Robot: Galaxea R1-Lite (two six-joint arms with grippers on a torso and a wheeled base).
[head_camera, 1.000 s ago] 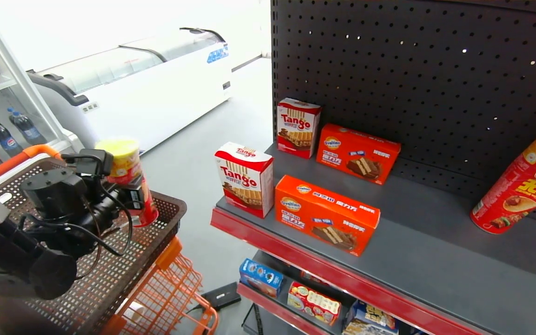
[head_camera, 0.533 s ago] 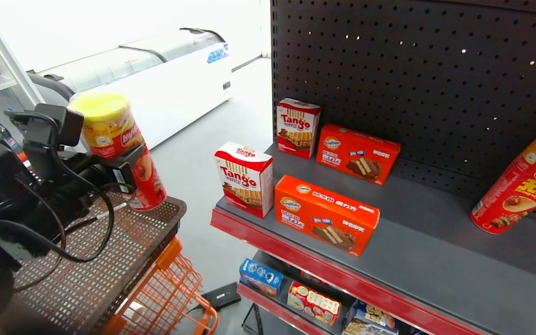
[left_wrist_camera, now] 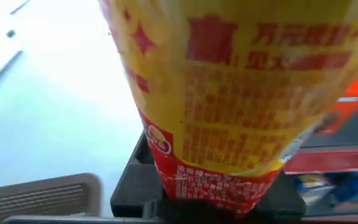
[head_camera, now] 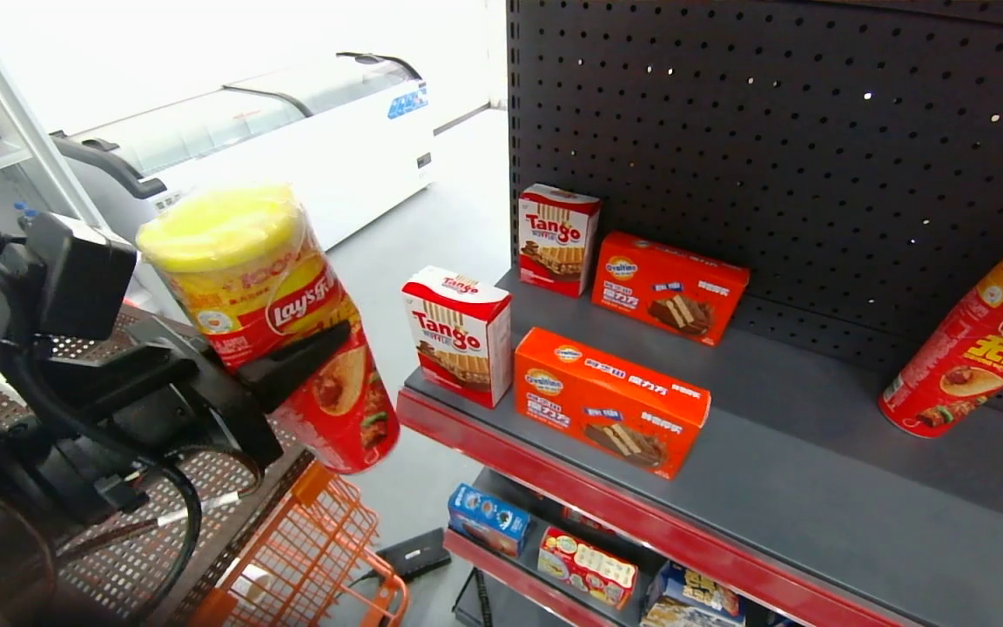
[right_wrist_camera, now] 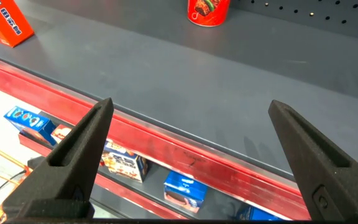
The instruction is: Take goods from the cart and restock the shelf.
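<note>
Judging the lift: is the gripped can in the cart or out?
Out: the can, in the left gripper, hangs above the cart's rim.

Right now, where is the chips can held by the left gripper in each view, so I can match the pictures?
Head view: the chips can is at the left, tilted, clamped in the left gripper.
Left wrist view: the same can is close up, across the middle.
Right wrist view: the can here is a second can, standing at the back of the shelf.
Shared landmark: the shelf's red front edge.
</note>
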